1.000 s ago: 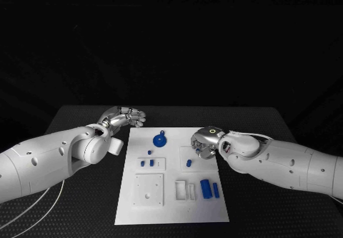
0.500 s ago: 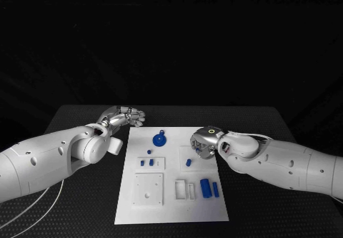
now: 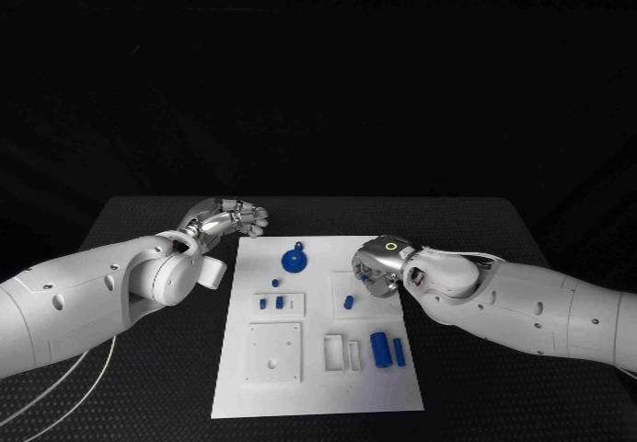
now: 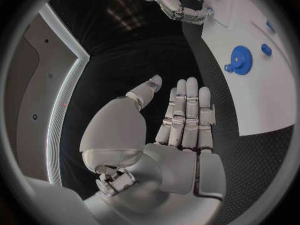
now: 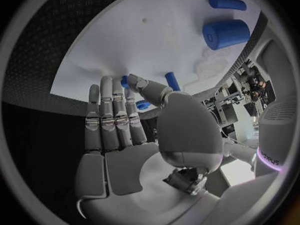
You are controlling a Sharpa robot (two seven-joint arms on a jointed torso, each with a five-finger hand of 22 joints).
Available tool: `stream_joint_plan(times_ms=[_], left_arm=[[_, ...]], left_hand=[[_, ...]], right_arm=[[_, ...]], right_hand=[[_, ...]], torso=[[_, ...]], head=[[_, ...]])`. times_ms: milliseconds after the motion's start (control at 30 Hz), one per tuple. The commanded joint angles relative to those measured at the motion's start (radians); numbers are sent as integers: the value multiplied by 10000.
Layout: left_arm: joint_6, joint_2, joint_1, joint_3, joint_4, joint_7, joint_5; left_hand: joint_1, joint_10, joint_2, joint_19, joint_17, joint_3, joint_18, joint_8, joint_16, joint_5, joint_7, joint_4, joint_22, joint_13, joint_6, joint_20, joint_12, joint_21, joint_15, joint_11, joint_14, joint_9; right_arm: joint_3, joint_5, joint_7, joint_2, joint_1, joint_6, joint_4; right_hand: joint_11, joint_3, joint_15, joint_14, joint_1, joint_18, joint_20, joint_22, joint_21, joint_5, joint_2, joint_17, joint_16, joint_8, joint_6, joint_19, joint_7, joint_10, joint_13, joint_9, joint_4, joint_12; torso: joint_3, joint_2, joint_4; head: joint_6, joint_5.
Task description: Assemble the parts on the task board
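The white task board (image 3: 318, 368) lies mid-table. A blue gear (image 3: 297, 261) (image 4: 240, 60) rests on its far end, with small blue pegs (image 3: 272, 301) below it. A thick blue cylinder (image 3: 381, 350) (image 5: 226, 33) and a thin peg (image 3: 399, 349) (image 5: 227, 3) lie near the right edge. My right hand (image 3: 376, 270) (image 5: 125, 135) hovers over the board's right edge, fingers extended and holding nothing, its thumb tip close to a short blue peg (image 3: 349, 301) (image 5: 169, 80). My left hand (image 3: 228, 217) (image 4: 178, 130) stays off the board's far left corner, empty, with its fingers straight.
Raised white blocks sit on the board: a square plate with holes (image 3: 276, 352) and a slotted holder (image 3: 342, 352). Black table (image 3: 146, 276) surrounds the board on all sides. A white cable (image 3: 80, 378) runs under my left arm.
My right hand has closed slightly, still over the board's edge. The left hand and the parts have not moved.
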State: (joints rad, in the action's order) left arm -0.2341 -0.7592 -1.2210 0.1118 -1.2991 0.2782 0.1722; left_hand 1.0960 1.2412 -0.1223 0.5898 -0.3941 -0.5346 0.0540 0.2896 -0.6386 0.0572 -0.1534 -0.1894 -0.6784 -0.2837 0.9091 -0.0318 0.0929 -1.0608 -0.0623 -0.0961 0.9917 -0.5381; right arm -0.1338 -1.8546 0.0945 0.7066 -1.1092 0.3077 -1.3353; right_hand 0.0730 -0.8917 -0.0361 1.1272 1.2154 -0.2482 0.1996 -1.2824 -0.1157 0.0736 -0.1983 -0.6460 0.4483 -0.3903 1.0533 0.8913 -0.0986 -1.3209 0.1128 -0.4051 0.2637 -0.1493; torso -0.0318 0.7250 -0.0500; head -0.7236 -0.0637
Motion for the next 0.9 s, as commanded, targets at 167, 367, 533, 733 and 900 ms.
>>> stream_joint_plan(times_ms=[167, 367, 533, 733, 900], left_arm=[[102, 10, -9, -6, -24, 50, -16], [100, 10, -8, -6, -12, 52, -16], [101, 9, -8, -6, -2, 49, -16], [92, 12, -8, -6, 29, 45, -17], [103, 13, -8, -6, 41, 34, -19]], left_hand=[[25, -59, -31, -50, -23, -16, 45, -1, 69, 18, -18, -56, -16, 11, -76, 26, -35, 46, -78, 3, 21, 8], [26, -62, -29, -50, -31, -17, 44, -1, 77, 19, -19, -58, -17, 13, -79, 28, -37, 48, -79, 2, 21, 9], [26, -66, -26, -51, -40, -18, 43, -2, 86, 20, -21, -58, -18, 15, -83, 29, -40, 50, -81, -1, 21, 10], [17, -70, -23, -51, -53, -16, 40, -3, 100, 19, -24, -55, -19, 19, -91, 32, -42, 53, -84, -4, 20, 11], [13, -72, -20, -51, -62, -15, 40, -3, 108, 20, -26, -53, -20, 21, -95, 34, -44, 55, -85, -5, 21, 12]], right_arm=[[-140, -126, 101, 78, 191, -258, 17], [-134, -91, 89, 123, 190, -44, -26], [-100, -65, 76, 182, 186, 99, -116], [-18, 12, 66, 193, 173, 127, -154], [65, 54, 52, 214, 157, 140, -207]], right_hand=[[-99, -112, 19, 152, 43, -136, -37, -30, -25, 75, -130, -106, 34, -52, 145, 167, 21, -215, 125, -12, -68, -43], [-111, -155, 31, 179, 43, -136, -51, -40, -20, 24, -168, -162, 21, -51, 171, 207, 30, -241, 163, -26, -118, -38], [-116, -194, 38, 195, 50, -135, -59, -49, -9, -47, -202, -209, 3, -45, 183, 229, 34, -253, 194, -36, -163, -27], [-121, -220, 42, 209, 56, -135, -64, -57, -2, -94, -224, -245, -12, -42, 194, 247, 38, -264, 218, -46, -201, -19], [-123, -228, 44, 216, 57, -135, -66, -60, 0, -99, -231, -258, -17, -41, 198, 254, 39, -270, 227, -50, -215, -17]], torso=[[-1, 2, -13], [4, 4, -6], [-4, 2, 1], [-3, -4, -6], [-9, -3, -9]], head=[[2, -12], [5, 14], [3, 16], [-5, 29], [-3, 32]])
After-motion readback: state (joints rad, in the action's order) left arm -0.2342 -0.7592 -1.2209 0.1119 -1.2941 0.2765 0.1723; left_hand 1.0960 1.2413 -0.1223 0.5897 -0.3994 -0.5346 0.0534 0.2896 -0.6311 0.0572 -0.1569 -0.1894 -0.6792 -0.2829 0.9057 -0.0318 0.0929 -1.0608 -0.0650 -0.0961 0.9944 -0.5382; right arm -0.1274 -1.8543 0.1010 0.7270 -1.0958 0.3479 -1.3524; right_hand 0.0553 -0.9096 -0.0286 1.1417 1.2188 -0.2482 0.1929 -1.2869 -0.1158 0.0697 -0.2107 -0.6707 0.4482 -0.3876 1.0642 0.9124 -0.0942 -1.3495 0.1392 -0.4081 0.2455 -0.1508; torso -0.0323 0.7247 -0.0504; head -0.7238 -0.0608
